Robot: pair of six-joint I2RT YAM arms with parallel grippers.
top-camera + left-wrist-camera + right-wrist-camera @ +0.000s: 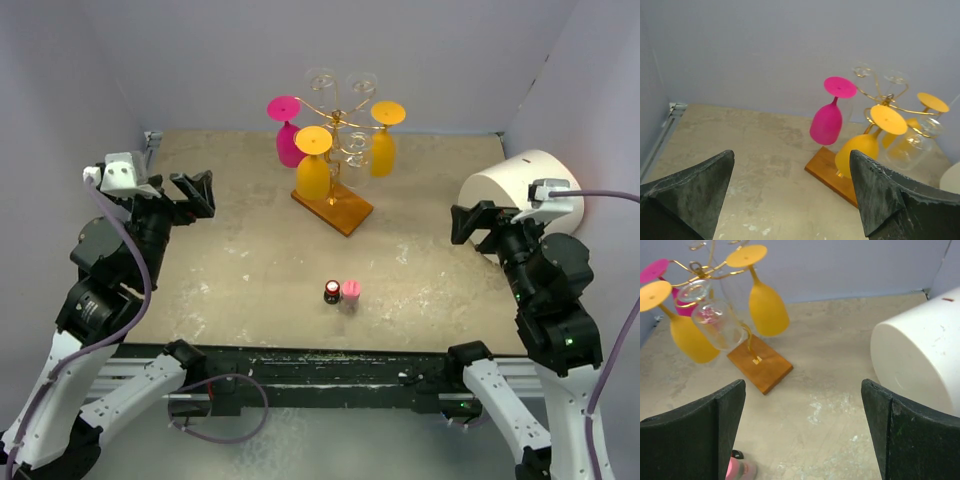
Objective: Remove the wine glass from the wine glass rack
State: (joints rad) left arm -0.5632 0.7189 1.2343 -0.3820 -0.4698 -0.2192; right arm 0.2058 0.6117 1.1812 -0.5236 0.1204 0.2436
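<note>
The left arm (pixel 105 250) is being held folded over the left edge of the table (pixel 250 260), with its elbow raised and its wrist turned inward. The left gripper (pixel 195 195) is being held above the surface with its jaws spread wide and nothing between its fingers (pixel 690 190). The right arm (pixel 545 280) is being held mirrored over the right edge, wrist inward. The right gripper (pixel 468 222) is likewise being held wide apart and empty.

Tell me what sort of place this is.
Probably a lab robot test cell: plain walls box in a scuffed table, a left arm and right arm are bolted to its near rail, and the wine glass rack looks like a staged prop.
</note>
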